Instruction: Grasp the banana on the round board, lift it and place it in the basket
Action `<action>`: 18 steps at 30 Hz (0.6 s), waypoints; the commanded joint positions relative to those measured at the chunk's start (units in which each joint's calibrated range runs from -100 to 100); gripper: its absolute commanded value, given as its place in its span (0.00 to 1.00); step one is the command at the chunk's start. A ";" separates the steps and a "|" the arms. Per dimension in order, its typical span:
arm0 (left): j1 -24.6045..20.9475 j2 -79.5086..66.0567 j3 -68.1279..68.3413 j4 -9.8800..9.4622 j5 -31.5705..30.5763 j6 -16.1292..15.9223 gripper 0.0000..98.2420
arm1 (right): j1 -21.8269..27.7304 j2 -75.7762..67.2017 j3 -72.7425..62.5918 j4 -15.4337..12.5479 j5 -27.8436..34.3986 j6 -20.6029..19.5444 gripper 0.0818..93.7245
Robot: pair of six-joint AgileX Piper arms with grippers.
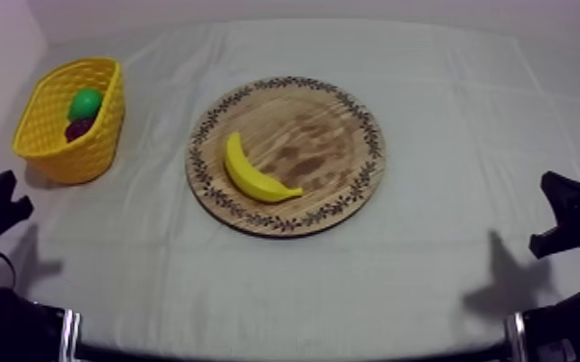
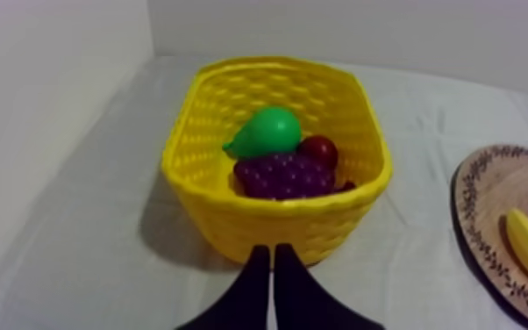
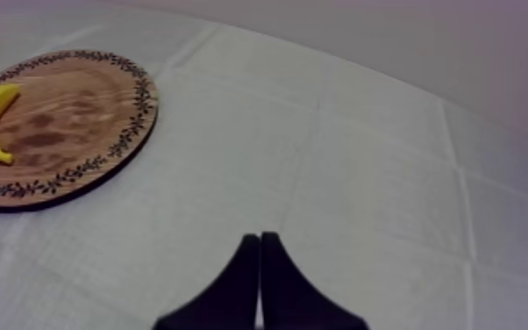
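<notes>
Grey-white cloth covers the bench. Left fingers and right fingers lie pressed together, empty, low at the top view's side edges, the left ones on the move. Curved yellow toy banana rests mid-frame on the round wooden board with patterned rim; the woven yellow basket, upper left, awaits it.

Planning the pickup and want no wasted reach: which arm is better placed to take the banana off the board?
Left, probably. The banana lies on the left half of the wooden board, and the yellow basket stands just ahead of the left gripper. The right gripper would have to cross the board.
</notes>
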 commanded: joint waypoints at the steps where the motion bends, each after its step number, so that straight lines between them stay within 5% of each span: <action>1: 0.33 2.81 -1.48 -1.56 -1.32 2.68 0.00 | 0.00 0.00 -0.05 -0.01 0.00 0.01 0.00; 7: 0.45 8.67 -9.74 -1.64 -2.15 3.50 0.00 | 0.00 0.00 -0.05 -0.01 0.00 0.01 0.00; 18: 0.20 22.90 -34.36 4.59 10.81 -3.11 0.00 | 0.00 0.00 -0.05 -0.01 0.00 0.01 0.00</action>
